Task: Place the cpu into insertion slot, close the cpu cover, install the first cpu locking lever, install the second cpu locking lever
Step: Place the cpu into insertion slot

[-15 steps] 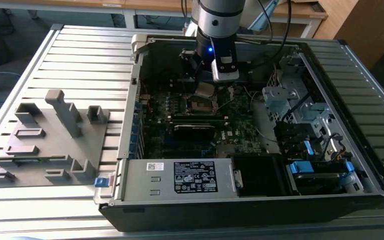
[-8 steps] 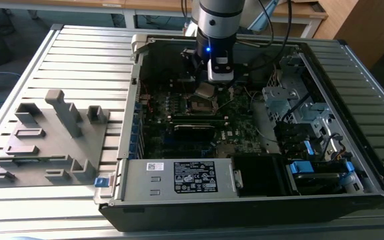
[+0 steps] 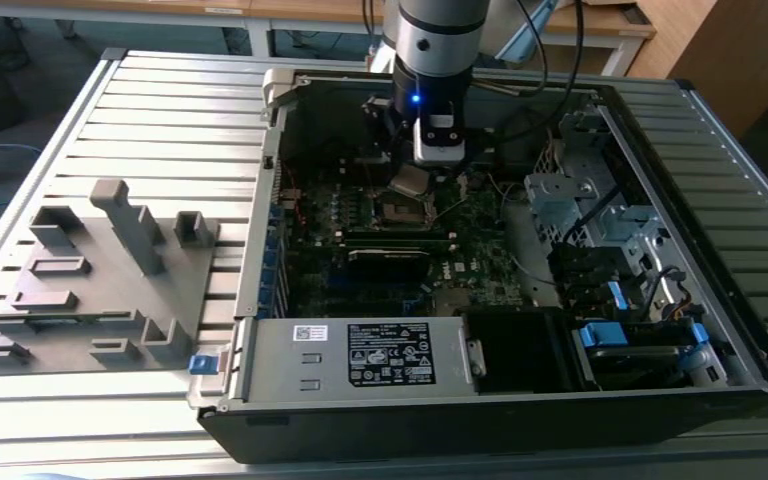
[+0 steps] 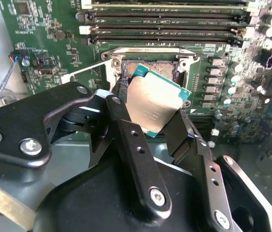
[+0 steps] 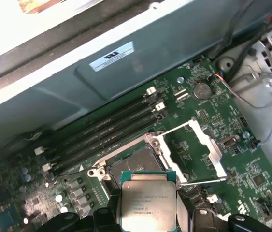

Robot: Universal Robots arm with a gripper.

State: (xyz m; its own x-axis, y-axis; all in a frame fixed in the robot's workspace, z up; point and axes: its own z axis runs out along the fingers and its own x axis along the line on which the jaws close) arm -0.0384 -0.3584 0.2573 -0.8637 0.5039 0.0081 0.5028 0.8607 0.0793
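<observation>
**Chip gripped over the open socket**

The cpu, a small flat square with a dull silver-grey metal lid and a thin green edge, is clenched by two opposite edges between the black metal fingers of the gripper. In the exterior view it hangs tilted, at about 12 o'clock of the insertion slot, and is not seated in it. The slot is a square recess with a dark, finely grained centre inside a thin silvery frame. The cpu cover, a thin bright steel frame with a large square window, is swung open just beside the slot, green circuit board showing through it.

In the exterior view, long narrow black memory slots run at 6 o'clock of the slot, and beyond them sits a white-and-black label sticker. The black computer case rests on a ribbed grey metal table. A matte grey blocky fixture lies at 9 o'clock of the case.
</observation>
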